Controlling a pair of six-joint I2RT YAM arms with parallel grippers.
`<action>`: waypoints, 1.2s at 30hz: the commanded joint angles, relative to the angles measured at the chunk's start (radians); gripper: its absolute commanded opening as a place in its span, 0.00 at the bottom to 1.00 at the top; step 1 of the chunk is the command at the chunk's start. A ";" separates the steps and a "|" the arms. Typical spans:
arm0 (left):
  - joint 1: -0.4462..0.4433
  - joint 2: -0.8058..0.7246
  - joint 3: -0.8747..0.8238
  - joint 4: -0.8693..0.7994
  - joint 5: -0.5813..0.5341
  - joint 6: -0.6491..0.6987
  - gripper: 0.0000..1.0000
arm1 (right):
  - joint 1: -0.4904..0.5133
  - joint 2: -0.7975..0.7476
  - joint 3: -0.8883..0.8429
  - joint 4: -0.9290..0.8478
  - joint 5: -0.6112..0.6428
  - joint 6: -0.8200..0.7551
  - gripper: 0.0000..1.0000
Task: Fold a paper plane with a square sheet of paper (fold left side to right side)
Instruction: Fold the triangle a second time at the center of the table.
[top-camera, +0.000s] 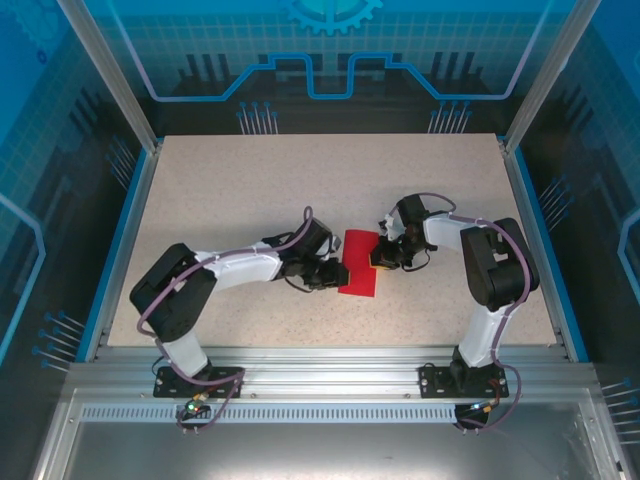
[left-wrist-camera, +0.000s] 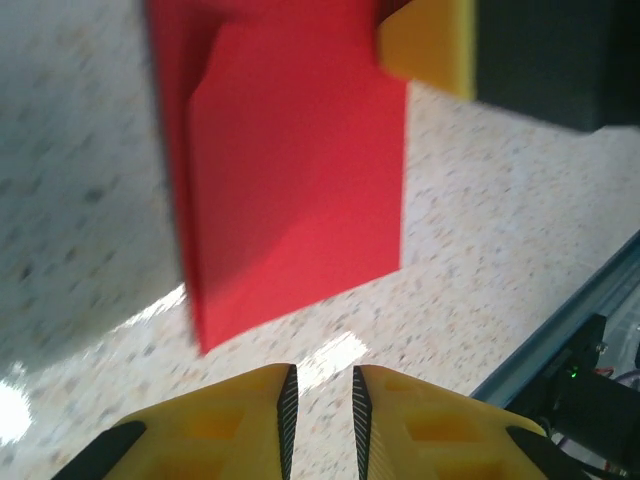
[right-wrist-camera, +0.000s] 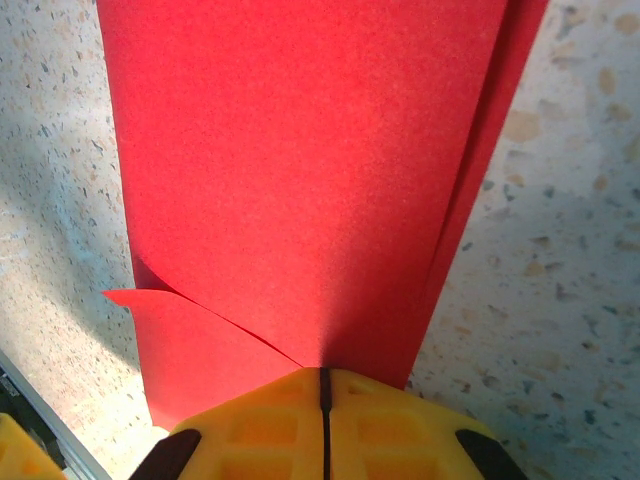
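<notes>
The red sheet of paper (top-camera: 358, 265) lies folded into a narrow upright rectangle at the table's middle, between both grippers. In the left wrist view the paper (left-wrist-camera: 300, 180) shows layered flaps just ahead of my left gripper (left-wrist-camera: 320, 385), whose jaws stand a narrow gap apart over bare table with nothing between them. My left gripper (top-camera: 335, 277) sits at the sheet's lower left edge. My right gripper (top-camera: 381, 258) is at its right edge. From the right wrist the paper (right-wrist-camera: 310, 170) has its top layer curling up into my right gripper (right-wrist-camera: 323, 375), which is shut on it.
The speckled table (top-camera: 300, 180) has free room behind and to both sides of the paper. A metal rail (top-camera: 320, 360) runs along the near edge, with blue walls left and right. The rail (left-wrist-camera: 570, 330) also shows at the right edge of the left wrist view.
</notes>
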 joint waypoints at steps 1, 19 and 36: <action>0.010 0.071 0.059 -0.043 0.021 0.035 0.26 | 0.007 0.021 -0.002 -0.030 0.079 -0.015 0.07; -0.016 0.193 0.096 -0.167 -0.077 0.060 0.26 | 0.020 -0.181 -0.011 -0.089 0.046 -0.027 0.05; -0.022 0.187 0.082 -0.182 -0.118 0.045 0.26 | 0.177 -0.024 -0.007 0.003 -0.037 0.065 0.04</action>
